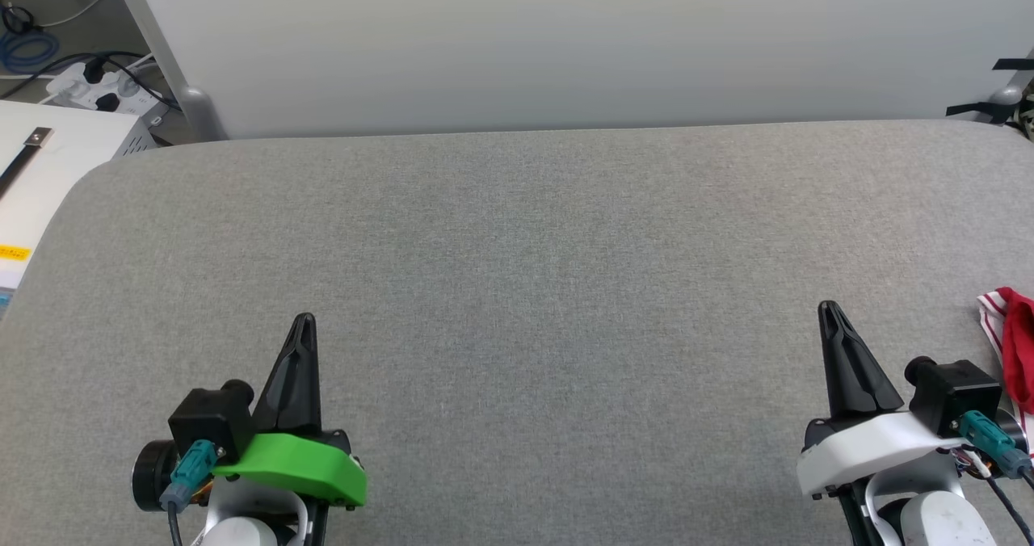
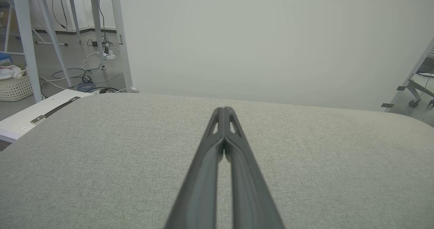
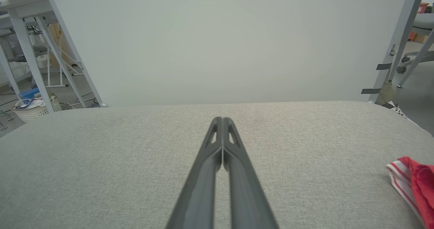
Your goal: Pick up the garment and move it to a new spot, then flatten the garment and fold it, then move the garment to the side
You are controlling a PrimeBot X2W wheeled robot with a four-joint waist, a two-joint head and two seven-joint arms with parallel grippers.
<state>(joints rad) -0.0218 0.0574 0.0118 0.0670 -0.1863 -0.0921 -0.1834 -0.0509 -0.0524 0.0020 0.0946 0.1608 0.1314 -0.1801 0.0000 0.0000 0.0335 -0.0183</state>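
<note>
Now: garment (image 1: 1018, 348) bunched at frame's right edge, near right gripper (image 1: 830, 312); left gripper (image 1: 304, 322) lower left; both pinched closed, empty.

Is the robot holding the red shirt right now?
No. The left gripper and right gripper are shut on nothing; the garment lies apart at right.

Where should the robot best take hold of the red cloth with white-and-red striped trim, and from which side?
Probably the striped trim of the red garment: it is the edge facing the right gripper, lying on the grey padded surface. Come from the surface's middle with that gripper; it is shut, so it must open first.
</note>
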